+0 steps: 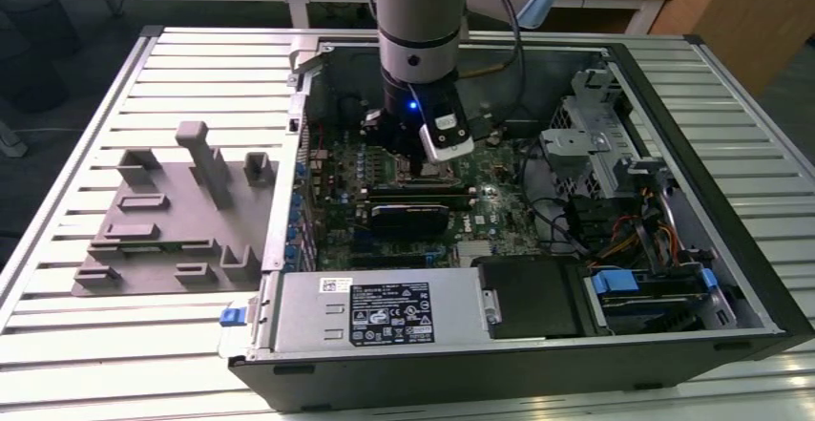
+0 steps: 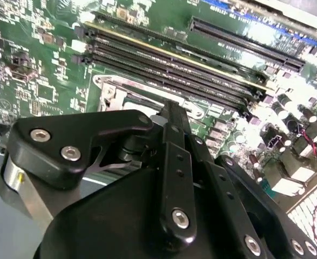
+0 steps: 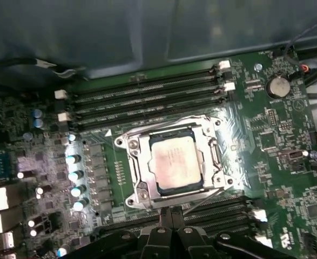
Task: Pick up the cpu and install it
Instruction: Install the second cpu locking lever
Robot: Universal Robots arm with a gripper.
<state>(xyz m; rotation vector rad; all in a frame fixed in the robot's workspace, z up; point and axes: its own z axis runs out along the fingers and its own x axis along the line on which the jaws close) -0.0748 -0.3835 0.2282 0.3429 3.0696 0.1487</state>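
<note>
A pale silver cpu (image 3: 175, 162) is framed by a metallic socket frame (image 3: 134, 164). The motherboard (image 3: 288, 162) is coloured green, the gripper (image 3: 169, 237) black.

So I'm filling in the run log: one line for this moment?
gripper: above socket, holds nothing visible | cpu: lying in socket frame | computer case: open

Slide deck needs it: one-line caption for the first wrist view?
The cpu sits in its socket frame on the motherboard, gripper just above.
</note>
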